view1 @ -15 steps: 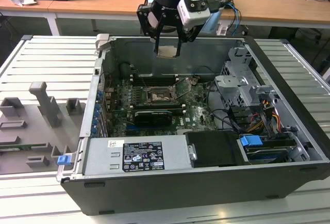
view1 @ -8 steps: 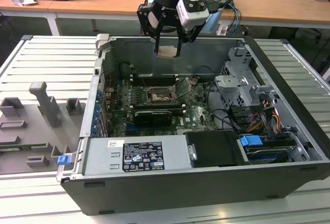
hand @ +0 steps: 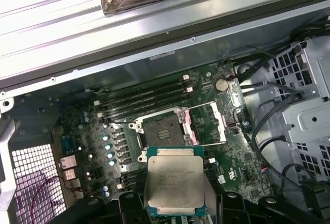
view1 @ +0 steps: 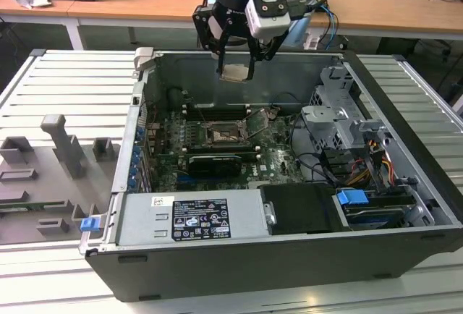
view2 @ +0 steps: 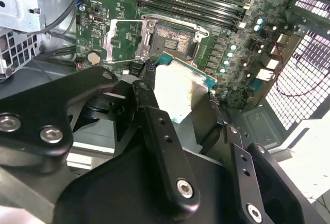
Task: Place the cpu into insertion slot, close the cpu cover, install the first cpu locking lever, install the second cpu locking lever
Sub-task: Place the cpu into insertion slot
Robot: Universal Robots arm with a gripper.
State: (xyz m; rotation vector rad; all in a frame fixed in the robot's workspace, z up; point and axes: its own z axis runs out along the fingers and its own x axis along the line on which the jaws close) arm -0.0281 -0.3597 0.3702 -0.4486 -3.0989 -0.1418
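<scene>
Grasp is firm: the gripper (view1: 236, 64) is clenched on the cpu (view1: 236, 72), its black fingers (view2: 157, 123) pressing opposite edges of the chip. The cpu is held in the air above the open computer case (view1: 289, 256), over the motherboard (hand: 242, 157) and well apart from the insertion slot (view1: 221, 134).

In the first wrist view the cpu (hand: 175, 180) is a flat square with a silvery-tan metal lid. The lid has stepped shoulders and sits on a thin teal-green board that shows as a rim all round. Faint engraved lines of writing cross the lid, too fine to read. In the second wrist view the lid (view2: 180, 90) glares nearly white.

The insertion slot (hand: 157, 131) lies bare, a dark square in a silvery rim with a grid of contacts showing in the second wrist view (view2: 172, 38). The cpu cover (hand: 209, 123) is swung open just beside it, a silvery frame with green board visible through its cut-out middle.

Long memory slots (hand: 139, 100) run near the slot, and a coin battery (hand: 221, 84) sits beyond the cover. A black-and-white label (view1: 199, 218) covers the top of the power supply; its print is too small to make out. The case rests on a grey ribbed table (view1: 65, 82).
</scene>
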